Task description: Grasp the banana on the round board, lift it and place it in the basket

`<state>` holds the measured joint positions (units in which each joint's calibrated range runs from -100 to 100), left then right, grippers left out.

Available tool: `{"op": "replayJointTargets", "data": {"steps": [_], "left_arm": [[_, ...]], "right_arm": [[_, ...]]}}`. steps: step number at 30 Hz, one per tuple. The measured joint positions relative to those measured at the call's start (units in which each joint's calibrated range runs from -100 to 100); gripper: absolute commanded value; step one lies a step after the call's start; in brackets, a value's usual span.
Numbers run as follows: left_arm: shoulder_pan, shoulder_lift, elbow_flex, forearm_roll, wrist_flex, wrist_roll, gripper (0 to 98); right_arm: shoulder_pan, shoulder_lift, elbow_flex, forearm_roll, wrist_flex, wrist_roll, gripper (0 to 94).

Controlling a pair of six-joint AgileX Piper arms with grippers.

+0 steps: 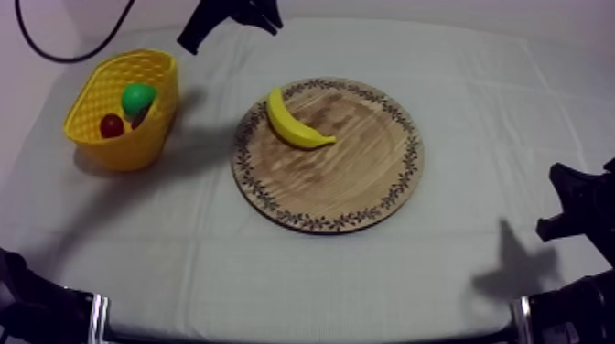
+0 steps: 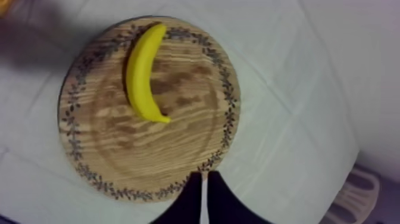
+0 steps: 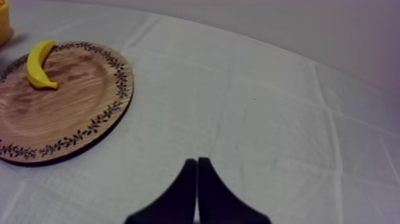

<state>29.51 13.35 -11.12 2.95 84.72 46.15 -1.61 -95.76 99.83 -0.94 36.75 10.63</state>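
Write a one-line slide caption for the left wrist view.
Left gripper, shut and empty, hovers by the patterned rim of the round wooden board where the banana lies.

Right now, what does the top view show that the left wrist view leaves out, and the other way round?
Top view adds: what lies in the yellow basket at the table's left, a green toy fruit and a small red fruit. Left wrist view adds: a close-up of the left gripper, its fingers lying together as a narrow wedge, at the rim of the wooden board. Both share: the banana lying on that board, on the grey-white cloth.
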Motion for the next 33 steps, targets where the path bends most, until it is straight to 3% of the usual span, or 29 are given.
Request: {"op": "replayJointTargets", "data": {"steps": [3, 9, 18, 25, 33], "left_arm": [[-0.08, 0.29, 1.54, 0.10, 0.55, 2.19, 10.7], [0.03, 0.47, 2.27, 0.73, 2.26, 4.49, 44.8], [0.03, 0.47, 1.09, 1.37, 3.60, 3.61, 78.8], [-0.55, 0.55, 0.51, 2.05, 4.25, 1.02, 88.3], [-0.85, 2.30, 1.55, 2.27, 4.95, -1.76, 91.0]], "right_arm": [[0.00, 0.00, 0.00, 0.00, 0.00, 0.00, 0.3], [0.00, 0.00, 0.00, 0.00, 0.00, 0.00, 0.3], [0.00, 0.00, 0.00, 0.00, 0.00, 0.00, 0.3], [0.00, 0.00, 0.00, 0.00, 0.00, 0.00, 0.3], [0.00, 0.00, 0.00, 0.00, 0.00, 0.00, 0.3]]}}
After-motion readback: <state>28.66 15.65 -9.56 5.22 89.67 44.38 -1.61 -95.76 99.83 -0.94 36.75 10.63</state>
